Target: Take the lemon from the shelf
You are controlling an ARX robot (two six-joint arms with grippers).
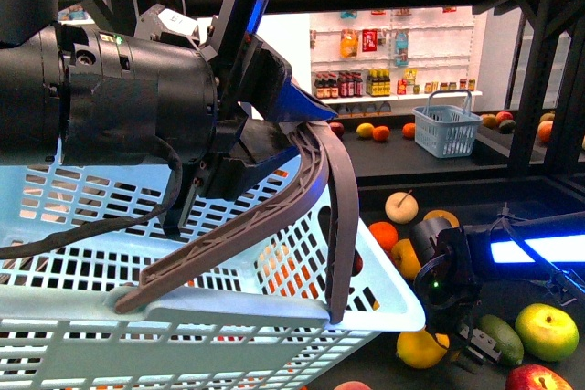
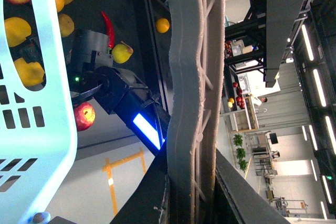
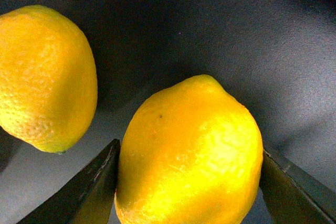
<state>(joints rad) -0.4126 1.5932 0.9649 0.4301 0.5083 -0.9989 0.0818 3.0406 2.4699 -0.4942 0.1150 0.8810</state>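
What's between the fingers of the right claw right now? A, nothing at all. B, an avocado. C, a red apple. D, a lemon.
D: the right wrist view shows the lemon sitting between the right claw and its two dark fingers, on the black shelf deck.

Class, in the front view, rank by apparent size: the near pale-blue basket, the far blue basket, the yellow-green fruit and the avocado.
1. near pale-blue basket, largest, partly through nearness
2. far blue basket
3. yellow-green fruit
4. avocado, slightly smaller
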